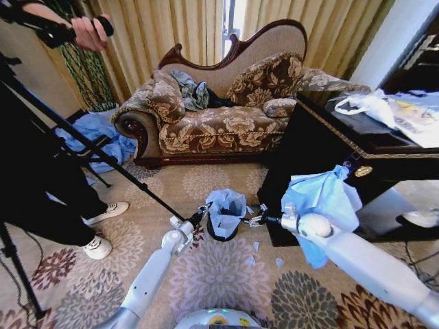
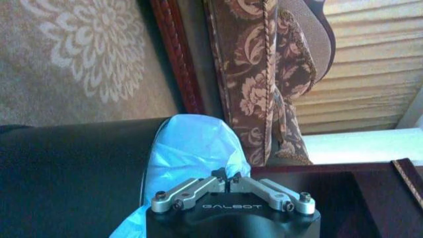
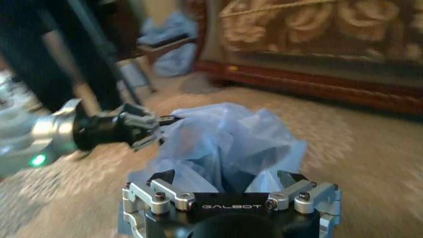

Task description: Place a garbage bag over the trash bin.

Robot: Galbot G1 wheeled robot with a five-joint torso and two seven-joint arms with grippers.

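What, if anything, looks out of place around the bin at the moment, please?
The garbage bag sits bunched above the trash bin, not spread over its rim, pinched by the left gripper only. Pale scraps litter the carpet nearby.

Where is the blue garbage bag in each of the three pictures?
Head view: the garbage bag sits low in the middle, draped on the trash bin, between both tools.
Left wrist view: the bag is just ahead of the left tool, which pinches it.
Right wrist view: the bag fills the middle, above the right tool.
Shared landmark: the sofa.
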